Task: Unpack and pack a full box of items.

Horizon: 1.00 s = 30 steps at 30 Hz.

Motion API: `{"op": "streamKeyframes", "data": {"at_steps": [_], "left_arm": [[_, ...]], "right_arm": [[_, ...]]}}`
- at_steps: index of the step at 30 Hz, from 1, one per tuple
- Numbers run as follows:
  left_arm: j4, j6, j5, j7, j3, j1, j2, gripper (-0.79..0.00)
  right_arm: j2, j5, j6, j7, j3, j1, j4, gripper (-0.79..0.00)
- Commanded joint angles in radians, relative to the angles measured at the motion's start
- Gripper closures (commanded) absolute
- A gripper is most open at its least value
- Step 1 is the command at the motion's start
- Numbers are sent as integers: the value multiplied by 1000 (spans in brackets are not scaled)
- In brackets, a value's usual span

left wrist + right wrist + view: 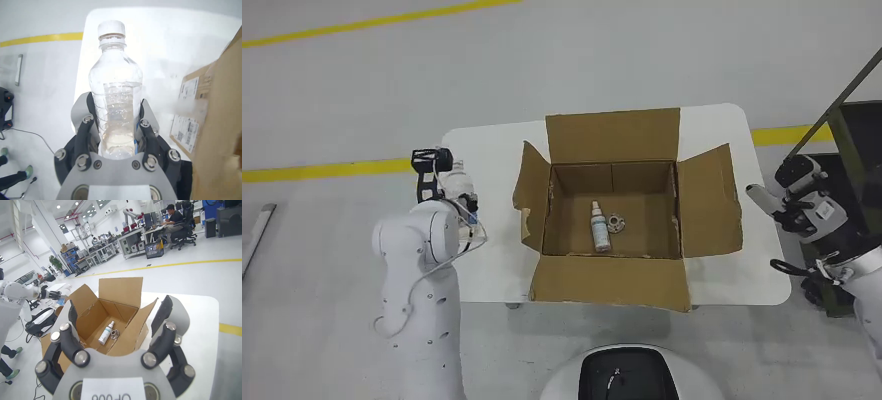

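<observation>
Left gripper (117, 102) pinches water bottle (115, 75) low, at table (482, 160) edge, beside box (607, 285). Right gripper (121, 305) spread, empty, off far side. You: keep clear of side flap (530, 195); part-full bottle likely sloshes.

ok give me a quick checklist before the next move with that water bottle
1. Left gripper shut on water bottle: ok
2. Cap on: ok
3. Bottle apart from the box: ok
4. Bare table between bottle and box: ok
5. Right gripper open, off to the box's side: ok
6. Box emptied: not ok, spray bottle and metal part lie inside
</observation>
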<state>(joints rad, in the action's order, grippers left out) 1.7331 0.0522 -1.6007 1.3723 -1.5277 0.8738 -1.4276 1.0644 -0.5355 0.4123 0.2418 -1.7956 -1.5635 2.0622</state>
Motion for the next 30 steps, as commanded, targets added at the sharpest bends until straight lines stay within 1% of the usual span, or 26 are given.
{"op": "streamKeyframes", "data": {"at_steps": [1, 3, 6, 19, 22, 23, 25, 30], "left_arm": [[-34, 18, -15, -6, 1, 19, 3, 0], [-59, 33, -14, -15, 9, 31, 4, 0], [-62, 39, -10, -18, 11, 33, 4, 0], [-62, 39, -10, -18, 11, 33, 4, 0], [-62, 39, -10, -18, 11, 33, 4, 0], [-68, 39, -12, -42, 11, 46, 5, 0], [-85, 86, -45, -70, 18, 68, 10, 0], [-143, 150, -58, -122, -11, 99, 22, 0]], "right_arm": [[0, -21, -13, 18, 11, 8, 31, -785], [1, -34, -33, 22, 32, 16, 43, -785], [2, -60, -40, 35, 70, 35, 46, -785], [2, -60, -40, 35, 70, 35, 46, -785], [3, -61, -48, 19, 70, 27, 51, -785], [4, -51, -50, 7, 69, 20, 51, -785], [6, -29, -51, -9, 62, 11, 57, -785], [7, -31, -58, -5, 48, -7, 74, -785]]}}
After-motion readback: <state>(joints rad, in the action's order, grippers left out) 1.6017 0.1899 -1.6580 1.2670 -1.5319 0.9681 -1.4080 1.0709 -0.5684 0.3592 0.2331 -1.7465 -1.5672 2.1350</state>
